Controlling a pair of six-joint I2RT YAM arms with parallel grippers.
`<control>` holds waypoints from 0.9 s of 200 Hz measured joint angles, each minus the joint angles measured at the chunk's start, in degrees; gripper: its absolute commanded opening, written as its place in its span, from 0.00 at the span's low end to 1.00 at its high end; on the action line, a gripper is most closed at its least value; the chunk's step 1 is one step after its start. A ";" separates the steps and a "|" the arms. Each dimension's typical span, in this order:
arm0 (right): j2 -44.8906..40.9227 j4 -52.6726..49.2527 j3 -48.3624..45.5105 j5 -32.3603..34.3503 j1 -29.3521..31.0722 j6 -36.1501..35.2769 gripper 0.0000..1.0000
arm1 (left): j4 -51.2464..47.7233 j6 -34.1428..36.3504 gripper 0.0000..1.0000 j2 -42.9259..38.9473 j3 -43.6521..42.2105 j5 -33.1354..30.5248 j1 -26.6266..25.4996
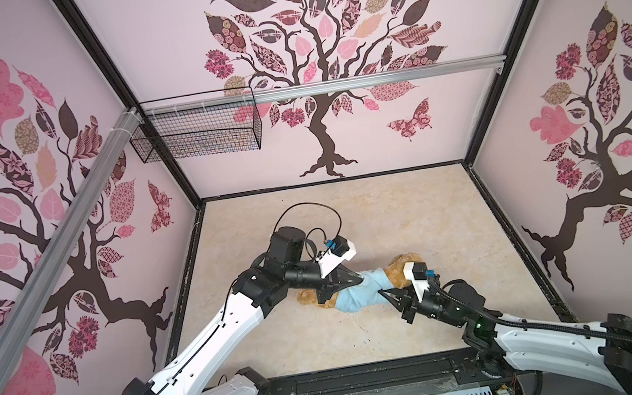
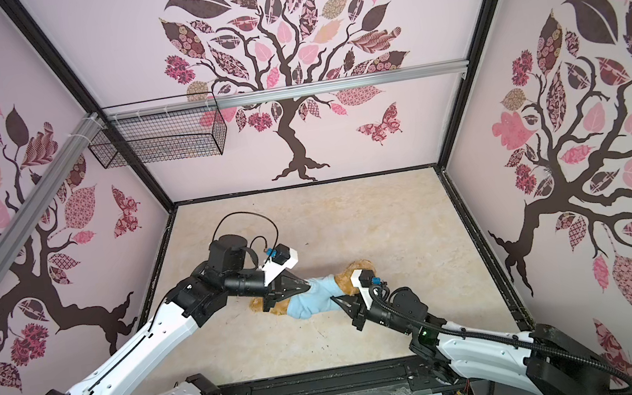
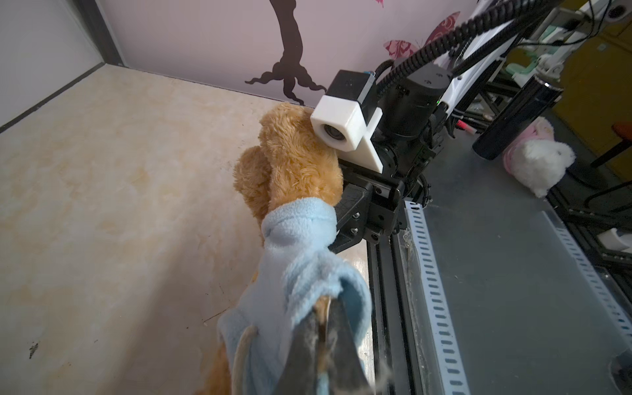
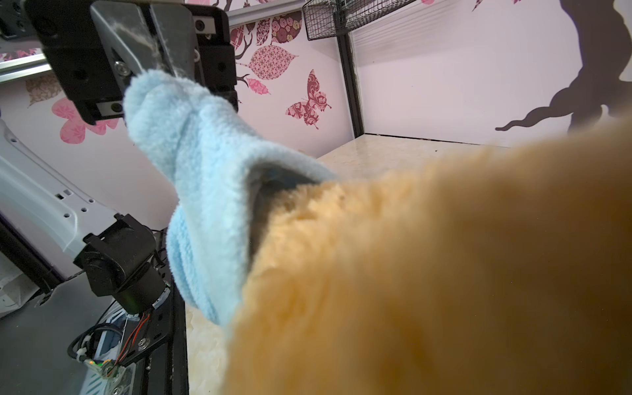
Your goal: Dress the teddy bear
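Teddy bear (image 1: 397,274) is held up off the table (image 1: 412,210), approx mid-table, a bit toward 6 o'clock. Long axis runs 9–3 o'clock in both top views: head to 3, legs to 9, head end tipped a touch toward 2. Light-blue shirt (image 1: 362,296) wraps the torso, collar at neck, cloth bunched & twisted.

L gripper (image 1: 356,279) is pressed together, pinching a fold of shirt on its 11 o'clock side. R gripper (image 1: 382,292) sits at the shirt's 4 o'clock edge, just beside the head. Its tips look drawn close, but whether they hold cloth I can't tell, as fur hides them in the wrist view.

Step is prob. dragging the shirt down the body. To do it well:
- Pull along the axis toward 9 o'clock, at the present height.
- R side should hold the bear nr the neck so it doesn't slide w/ the cloth.
- Go slow, since plush drags on plush.
- Watch for fur caught in the pinch.
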 measured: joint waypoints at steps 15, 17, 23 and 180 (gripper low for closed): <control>-0.50 -0.28 0.00 0.09 -0.04 -0.07 0.00 | 1.51 -1.18 0.00 -0.70 -1.46 1.16 0.46; -0.52 -0.28 0.00 0.07 -0.07 -0.07 0.00 | 1.51 -1.14 0.00 -0.72 -1.55 1.16 0.46; -0.52 -0.42 0.00 -0.13 -0.15 -0.13 0.00 | 1.51 -1.09 0.00 -0.72 -1.66 1.16 0.44; 5.57 -5.03 0.31 -5.90 -2.14 -7.17 0.00 | -8.44 6.86 0.10 -0.57 2.86 -21.18 -8.68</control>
